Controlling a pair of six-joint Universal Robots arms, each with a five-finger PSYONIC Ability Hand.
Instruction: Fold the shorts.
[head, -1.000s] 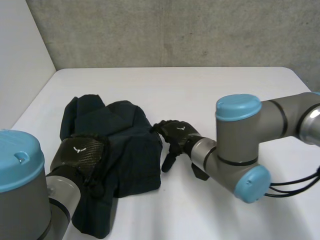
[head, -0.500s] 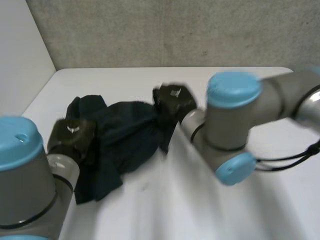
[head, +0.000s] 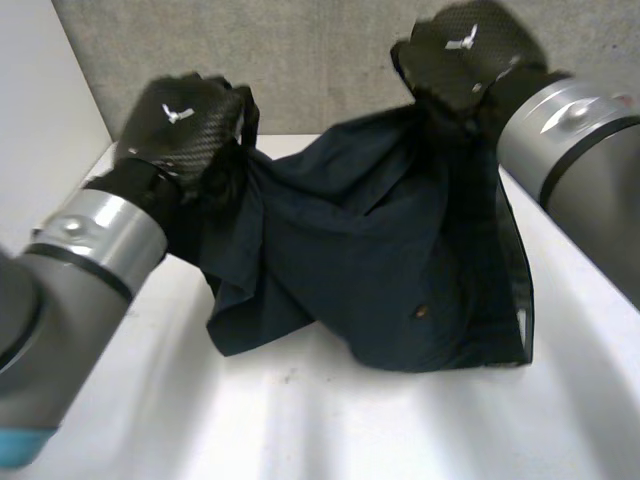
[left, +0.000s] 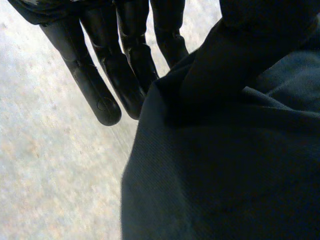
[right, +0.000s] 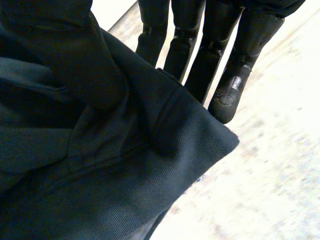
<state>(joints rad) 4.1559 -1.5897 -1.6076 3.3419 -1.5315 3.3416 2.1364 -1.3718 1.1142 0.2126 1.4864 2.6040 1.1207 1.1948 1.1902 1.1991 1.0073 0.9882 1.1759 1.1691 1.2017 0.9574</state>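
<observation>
text or numbers: none can be read in any view
left hand (head: 185, 125): small white winged emblem on its back, upper left of the head view, without letters
right hand (head: 465, 50): the same white emblem on its back, upper right of the head view, without letters

The shorts (left: 225, 165) hide part of the left hand (left: 100, 75); likewise the right hand (right: 230, 75).

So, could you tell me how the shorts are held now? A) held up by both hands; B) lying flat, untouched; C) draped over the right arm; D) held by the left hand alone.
A: the left hand and the right hand each pinch an upper end of the shorts, which hang spread between them.
</observation>
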